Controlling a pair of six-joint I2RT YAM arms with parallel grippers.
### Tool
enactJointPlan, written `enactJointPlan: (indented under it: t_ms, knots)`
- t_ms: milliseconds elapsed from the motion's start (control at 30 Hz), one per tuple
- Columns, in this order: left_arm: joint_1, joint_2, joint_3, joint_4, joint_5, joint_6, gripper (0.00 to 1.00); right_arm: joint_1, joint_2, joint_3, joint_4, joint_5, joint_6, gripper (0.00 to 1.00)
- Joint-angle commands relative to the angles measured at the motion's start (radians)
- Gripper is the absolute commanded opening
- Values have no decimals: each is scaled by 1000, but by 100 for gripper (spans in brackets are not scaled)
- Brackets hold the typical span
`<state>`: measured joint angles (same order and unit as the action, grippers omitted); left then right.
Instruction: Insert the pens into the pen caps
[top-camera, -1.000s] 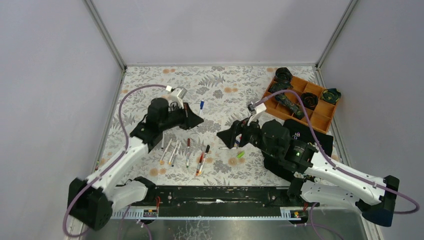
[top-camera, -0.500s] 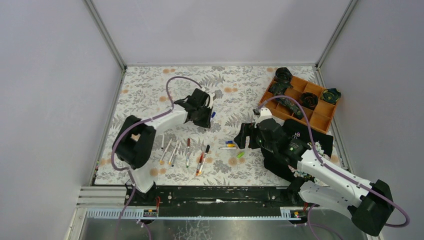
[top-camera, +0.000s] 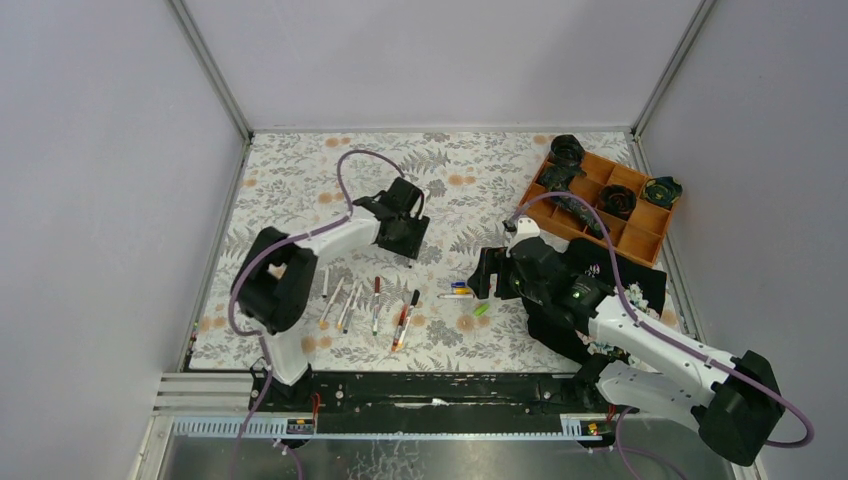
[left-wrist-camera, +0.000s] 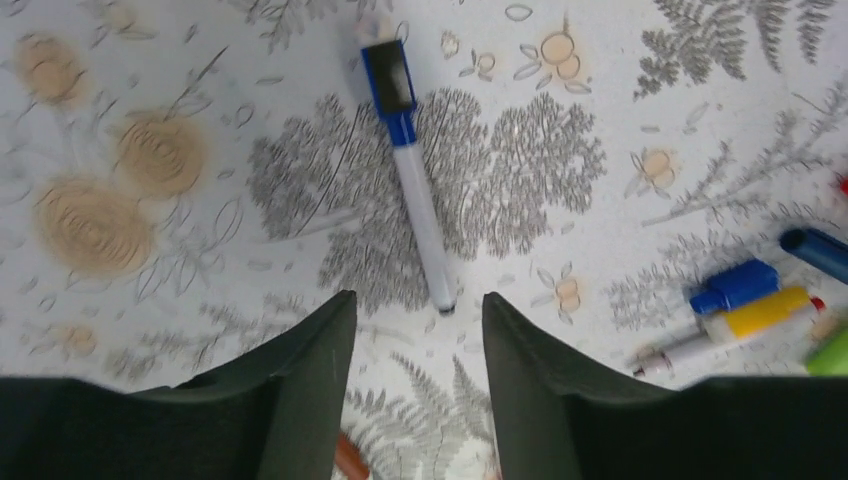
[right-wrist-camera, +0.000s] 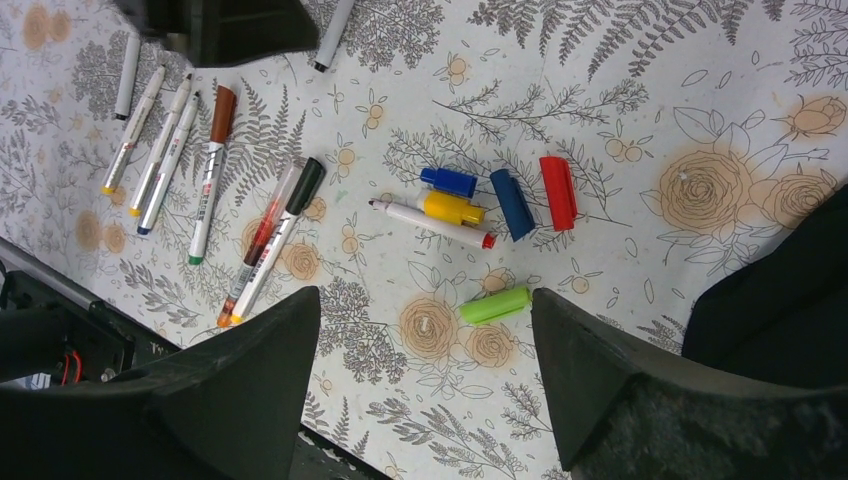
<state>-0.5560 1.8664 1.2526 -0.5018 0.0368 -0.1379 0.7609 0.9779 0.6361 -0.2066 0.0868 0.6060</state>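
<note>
Worktop (top-camera: 290, 180): flat matte sheet printed with grey ferns and tan roses. Left gripper (left-wrist-camera: 418, 298): smooth dark fingers parted, nothing between them. A slim white pen with a boxy blue cap (left-wrist-camera: 412, 190) lies flat just past the tips, near the worktop's middle. Right gripper (right-wrist-camera: 425, 295): jaws wide, empty, above the loose caps (right-wrist-camera: 511, 204). These are short glossy tubes in blue, red, yellow and green, clustered right of centre, with one uncapped pen (right-wrist-camera: 430, 223) just beside the yellow one. Other pens (right-wrist-camera: 211, 180) lie roughly parallel near the near edge, left of centre. Open printed surface runs along the far edge.
</note>
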Motion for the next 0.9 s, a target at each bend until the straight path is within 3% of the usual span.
enactJointPlan:
  t_ms: [0, 100, 367, 567, 867]
  knots:
    - [-2, -181, -80, 20, -86, -32, 50, -6, 8, 5, -4, -4, 3, 82]
    - [26, -274, -163, 23, -152, -83, 49, -7, 8, 1, 4, -11, 11, 81]
    - [238, -498, -388, 21, -168, -201, 43, -7, -4, -20, 15, -20, 28, 81]
    - [413, -464, -398, -9, -131, -157, 32, -6, -11, -35, 26, -34, 41, 81]
    - [452, -347, -364, -14, -161, -156, 23, -7, -33, -59, 44, -50, 72, 81]
